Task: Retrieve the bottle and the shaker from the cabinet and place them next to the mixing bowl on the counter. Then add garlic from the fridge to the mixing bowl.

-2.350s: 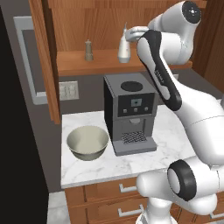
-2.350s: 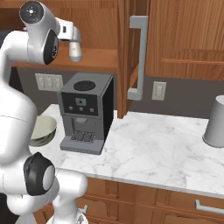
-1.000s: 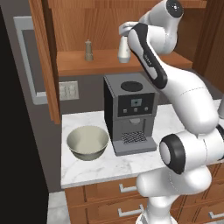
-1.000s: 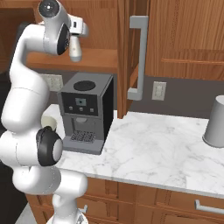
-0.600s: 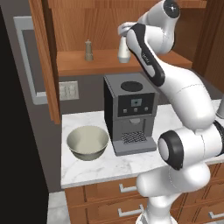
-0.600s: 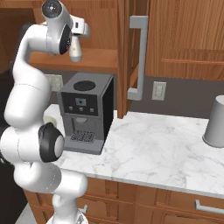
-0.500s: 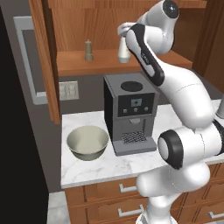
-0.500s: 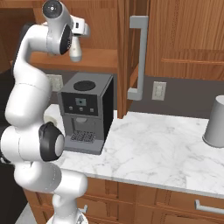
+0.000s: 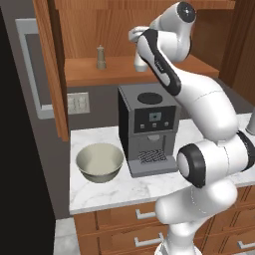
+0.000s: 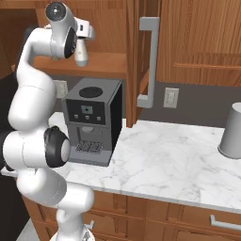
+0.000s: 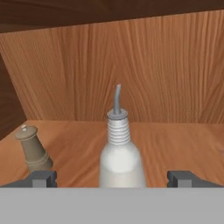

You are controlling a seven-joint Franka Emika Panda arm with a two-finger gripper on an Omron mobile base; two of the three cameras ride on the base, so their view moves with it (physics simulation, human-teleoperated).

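The gripper (image 11: 112, 179) is reaching into the cabinet (image 9: 84, 27) with its jaws spread wide, one fingertip showing on each side of the bottle (image 11: 120, 153), which is standing upright on the shelf between them, not pinched. The shaker (image 11: 33, 148) is standing well off to the bottle's left on the same shelf. Behind both, the wooden back wall is closing the view. Below, a dark coffee machine (image 9: 147, 127) is sitting on the counter (image 9: 114, 191) right under the shelf, and the mixing bowl (image 9: 99, 162) is resting beside it.
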